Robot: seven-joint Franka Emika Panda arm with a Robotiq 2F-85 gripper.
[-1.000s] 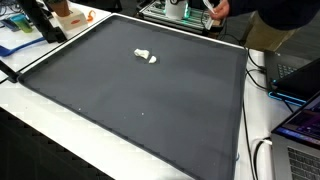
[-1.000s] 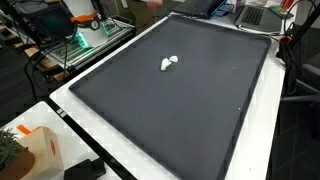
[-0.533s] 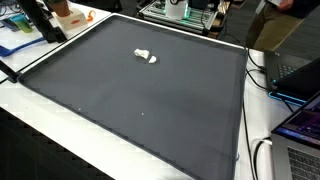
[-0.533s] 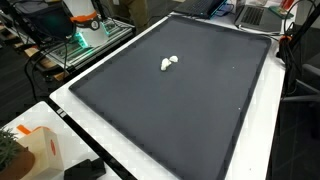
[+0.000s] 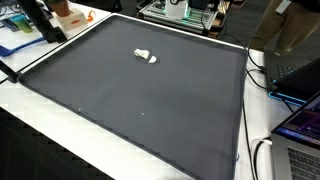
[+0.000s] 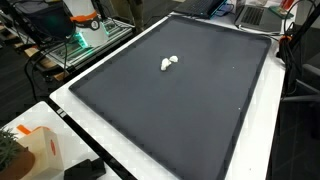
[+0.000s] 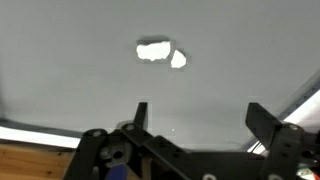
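The gripper hangs over the one dark mat, jaws wide apart and holding nothing. Two white pieces counted, a larger piece with a smaller piece just beside it, lying near the middle of the mat. Judgement: a clean grasp needs the jaws centred over one piece, clear of its neighbour.
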